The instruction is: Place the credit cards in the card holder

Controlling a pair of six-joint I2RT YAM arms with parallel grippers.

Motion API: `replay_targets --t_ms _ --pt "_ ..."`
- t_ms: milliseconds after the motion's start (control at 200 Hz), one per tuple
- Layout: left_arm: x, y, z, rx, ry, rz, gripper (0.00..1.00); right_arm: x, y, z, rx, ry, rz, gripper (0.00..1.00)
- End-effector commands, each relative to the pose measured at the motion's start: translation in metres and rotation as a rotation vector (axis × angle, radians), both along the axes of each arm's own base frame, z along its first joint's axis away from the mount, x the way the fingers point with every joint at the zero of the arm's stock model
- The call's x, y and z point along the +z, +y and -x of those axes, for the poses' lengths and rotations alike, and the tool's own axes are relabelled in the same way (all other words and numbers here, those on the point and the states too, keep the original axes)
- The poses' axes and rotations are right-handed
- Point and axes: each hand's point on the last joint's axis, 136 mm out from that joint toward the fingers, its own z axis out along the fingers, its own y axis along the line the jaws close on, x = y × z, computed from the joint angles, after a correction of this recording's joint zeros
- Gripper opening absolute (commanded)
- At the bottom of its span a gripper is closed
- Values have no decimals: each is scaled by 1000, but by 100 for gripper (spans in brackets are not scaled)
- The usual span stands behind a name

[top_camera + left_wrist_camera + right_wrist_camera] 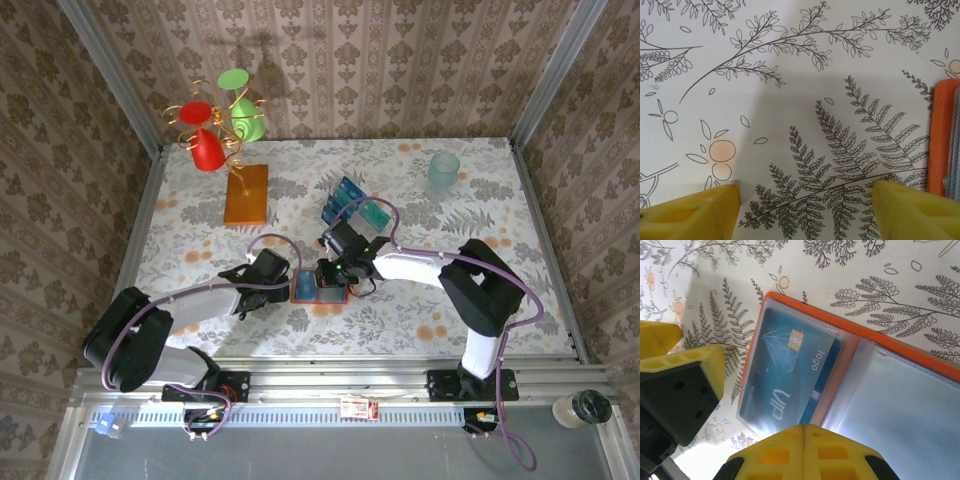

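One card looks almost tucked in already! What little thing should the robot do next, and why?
Probably keep the right gripper at the holder and push the card the rest of the way into its sleeve. One card already sits mostly inside the clear sleeve of the open card holder, and the right gripper is shut with nothing in it, but the card's edge still sticks out, so its job here isn't done.

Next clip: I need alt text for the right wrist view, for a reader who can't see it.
An orange card holder lies open on a leaf-patterned tablecloth, a blue-teal credit card with a chip and "VIP" lettering in its left clear sleeve. Yellow fingers of the right end effector frame it at the bottom edge, closed together.
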Motion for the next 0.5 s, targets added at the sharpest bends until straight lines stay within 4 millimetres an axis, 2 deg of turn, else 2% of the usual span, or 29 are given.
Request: replay_targets --t_ms 0,250,495 --pt "-3 -10 -1 -24 11 13 72 -5 7 1 17 24 4 0" --pt "-6 -13 2 -26 15 11 72 -16 13 -1 32 49 13 0" --pt "-6 -13 6 -26 7 11 71 -15 20 -2 51 53 6 0"
